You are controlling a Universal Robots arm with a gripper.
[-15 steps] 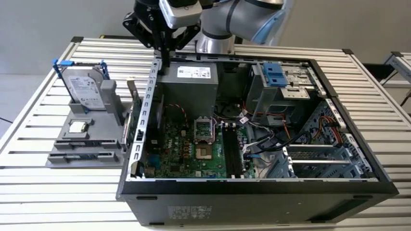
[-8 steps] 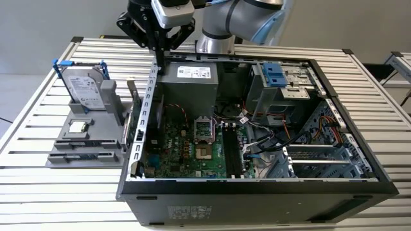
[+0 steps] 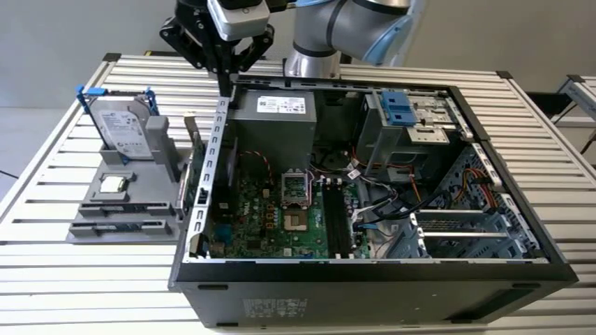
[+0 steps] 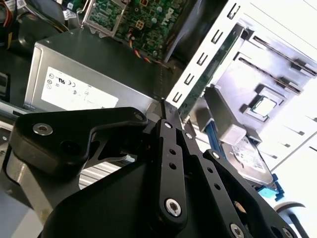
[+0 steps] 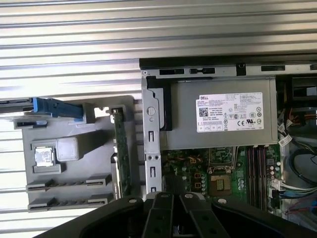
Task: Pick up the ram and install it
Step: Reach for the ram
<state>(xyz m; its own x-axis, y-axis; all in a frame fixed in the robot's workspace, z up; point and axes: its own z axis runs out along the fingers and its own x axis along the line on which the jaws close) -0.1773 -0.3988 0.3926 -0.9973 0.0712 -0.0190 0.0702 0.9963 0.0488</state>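
Two fingers (image 4: pixel 168 144) pressed together at the tips, with nothing between them that I can make out: the gripper (image 3: pixel 226 85) is closed and empty. It hangs fingers-down in the upper left of the exterior view, over the back corner of the open computer case (image 3: pixel 373 289). That puts it just above the top end of the slotted rear wall (image 3: pixel 219 139), near the power supply (image 3: pixel 275 115). Wrist roughly vertical; the arm (image 3: pixel 345 31) sits at top centre of the frame. The claw is well above the motherboard (image 3: pixel 270 216).

Ram: I cannot place it for certain. The long holders (image 3: pixel 121 209) on the gray fixture (image 3: pixel 88 199), lower left of the frame, look bare to me. My guess is the dark memory slots (image 3: pixel 333 216), centre frame, on the exterior view's right of the CPU socket (image 3: pixel 294 188). Whether a stick is seated there is too small to tell. The green board (image 3: pixel 197 178) standing between fixture and case reads as the expansion card, not the ram.

Handling, as I judge it: light, stiff, thin, easily damaged. Take it by the long edges or short ends, off the chips and contacts, and keep it square to the slot.
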